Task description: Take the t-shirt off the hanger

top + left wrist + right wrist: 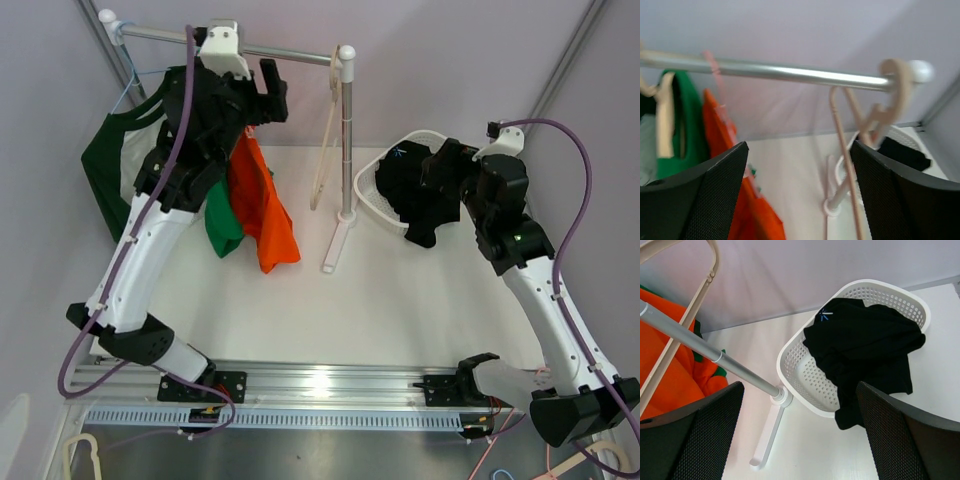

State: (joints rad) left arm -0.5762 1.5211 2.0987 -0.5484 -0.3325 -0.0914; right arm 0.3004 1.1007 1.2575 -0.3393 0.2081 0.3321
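The rail (790, 74) is seen to be of bare metal, smooth and glossy, with a bright streak of light along it. The hanger (902, 84) is made of beige plastic, smooth and faintly shiny. The basket (802, 371) is formed of white perforated plastic. The black t-shirt (865, 340) is of soft, matt cloth; the same dull, creased cloth is shown by the orange garment (268, 215) and the green garment (222, 230). The tabletop (400, 300) is finished white, smooth and matt. The left fingers (700, 200) and right fingers (905, 440) are faced with black, finely gridded, matt pads. The arm shells (150, 250) are moulded in glossy white plastic.
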